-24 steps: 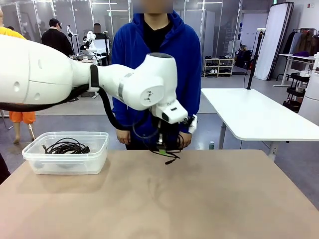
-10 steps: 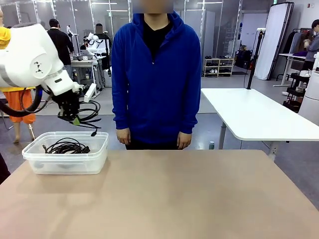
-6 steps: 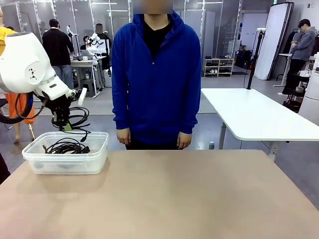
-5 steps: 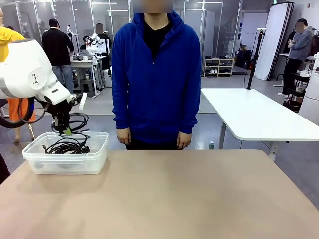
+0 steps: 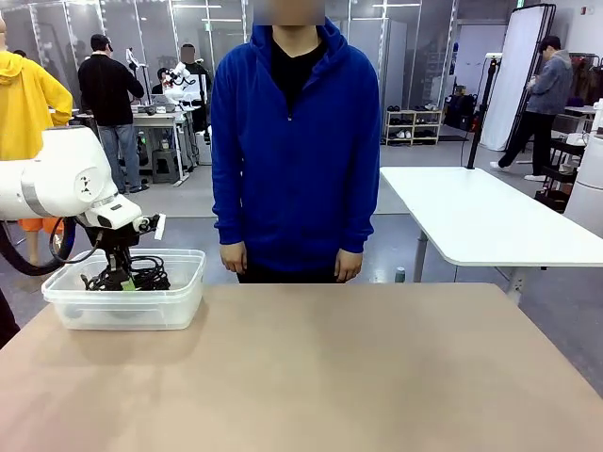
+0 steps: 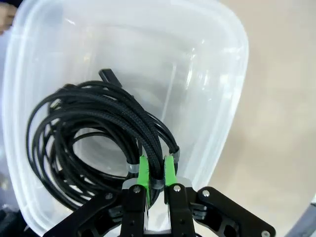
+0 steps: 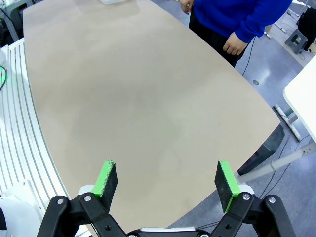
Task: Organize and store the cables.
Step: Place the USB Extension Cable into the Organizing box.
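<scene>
A coil of black cable (image 6: 84, 123) hangs inside the clear plastic bin (image 6: 217, 59), pinched between the green pads of my left gripper (image 6: 154, 170), which is shut on a bundle of its strands. In the front view the left gripper (image 5: 120, 279) reaches down into the bin (image 5: 179, 287) at the table's far left. Black cables (image 5: 146, 273) lie in the bin around it; I cannot tell the held coil from the others there. My right gripper (image 7: 168, 180) stands open over the bare table (image 7: 138, 89), holding nothing.
A person in a blue hoodie (image 5: 294, 141) stands at the far edge with arms down; one hand (image 7: 232, 47) hangs just past the table's edge. The brown tabletop (image 5: 330, 377) is bare right of the bin. A white table (image 5: 480, 217) stands beyond at the right.
My left arm carried the cable coil from the table's middle leftward, then lowered it into the bin. The right gripper's state is unchanged.
</scene>
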You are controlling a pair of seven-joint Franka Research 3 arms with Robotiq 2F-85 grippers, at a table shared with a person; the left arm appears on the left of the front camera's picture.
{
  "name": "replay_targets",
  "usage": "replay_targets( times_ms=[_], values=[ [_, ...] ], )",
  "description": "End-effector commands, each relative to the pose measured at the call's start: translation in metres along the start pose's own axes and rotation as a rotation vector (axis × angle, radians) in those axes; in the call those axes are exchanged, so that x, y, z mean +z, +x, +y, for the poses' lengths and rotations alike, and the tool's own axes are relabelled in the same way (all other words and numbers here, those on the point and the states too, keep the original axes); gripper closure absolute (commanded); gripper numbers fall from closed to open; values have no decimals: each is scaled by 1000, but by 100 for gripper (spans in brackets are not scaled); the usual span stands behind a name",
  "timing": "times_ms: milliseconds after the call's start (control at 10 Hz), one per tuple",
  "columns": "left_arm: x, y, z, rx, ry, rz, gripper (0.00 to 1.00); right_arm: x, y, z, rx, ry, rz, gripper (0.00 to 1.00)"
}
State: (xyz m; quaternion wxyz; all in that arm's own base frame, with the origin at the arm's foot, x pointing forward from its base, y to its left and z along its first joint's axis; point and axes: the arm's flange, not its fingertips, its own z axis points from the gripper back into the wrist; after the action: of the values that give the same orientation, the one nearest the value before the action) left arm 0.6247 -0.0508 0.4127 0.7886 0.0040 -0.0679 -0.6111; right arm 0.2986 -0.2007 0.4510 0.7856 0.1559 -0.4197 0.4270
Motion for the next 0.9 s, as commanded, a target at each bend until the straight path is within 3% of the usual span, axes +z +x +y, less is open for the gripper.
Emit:
replay_targets(
  times_ms=[0, 600, 800],
  values=[
    [9, 3, 9, 45, -19, -28, 86, 0, -1, -2, 16, -2, -12, 0],
    [28, -1, 6, 63, 14, -8, 1, 0, -1, -2, 16, -2, -12, 0],
    [33, -1, 6, 67, 26, -7, 0, 0, -1, -2, 16, -2, -12, 0]
  ],
)
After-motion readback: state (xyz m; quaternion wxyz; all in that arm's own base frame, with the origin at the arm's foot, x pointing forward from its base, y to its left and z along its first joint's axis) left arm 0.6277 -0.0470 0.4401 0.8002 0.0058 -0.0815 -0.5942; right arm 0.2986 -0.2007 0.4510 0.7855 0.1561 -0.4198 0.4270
